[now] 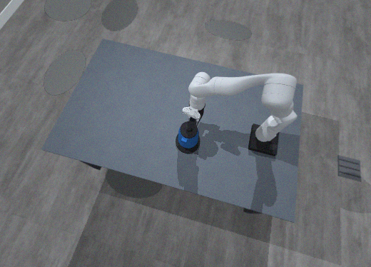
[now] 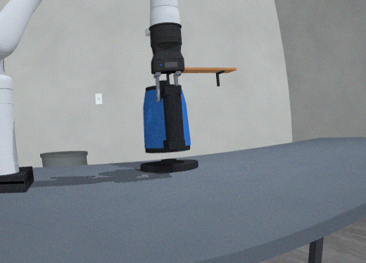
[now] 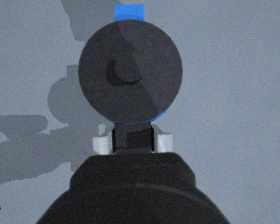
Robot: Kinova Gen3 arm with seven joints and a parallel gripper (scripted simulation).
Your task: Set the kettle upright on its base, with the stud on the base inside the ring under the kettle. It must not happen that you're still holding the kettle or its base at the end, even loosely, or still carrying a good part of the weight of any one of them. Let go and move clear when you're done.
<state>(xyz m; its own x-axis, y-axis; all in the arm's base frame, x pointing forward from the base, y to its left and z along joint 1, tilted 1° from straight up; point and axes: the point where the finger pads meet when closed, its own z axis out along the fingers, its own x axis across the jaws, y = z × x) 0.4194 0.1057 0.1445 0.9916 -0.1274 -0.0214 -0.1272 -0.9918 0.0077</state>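
Observation:
The blue kettle [image 1: 187, 138] [image 2: 154, 122] with a black handle hangs upright a little above the black round base [image 1: 179, 147] [image 2: 183, 164], roughly centred over it, with a small gap between them. My gripper [image 1: 192, 117] [image 2: 167, 84] [image 3: 133, 134] is shut on the top of the kettle's handle [image 2: 174, 118] [image 3: 131, 139]. In the wrist view the kettle's dark round top [image 3: 130, 72] fills the middle, with the blue spout [image 3: 128, 12] at the far side. The base and its stud are hidden under the kettle there.
The grey table [image 1: 118, 113] [image 2: 246, 199] carries the arm's black mount [image 1: 264, 145] [image 2: 14, 179] to the side of the base. A grey bin [image 2: 64, 158] stands behind the table and an orange shelf [image 2: 209, 69] hangs on the wall.

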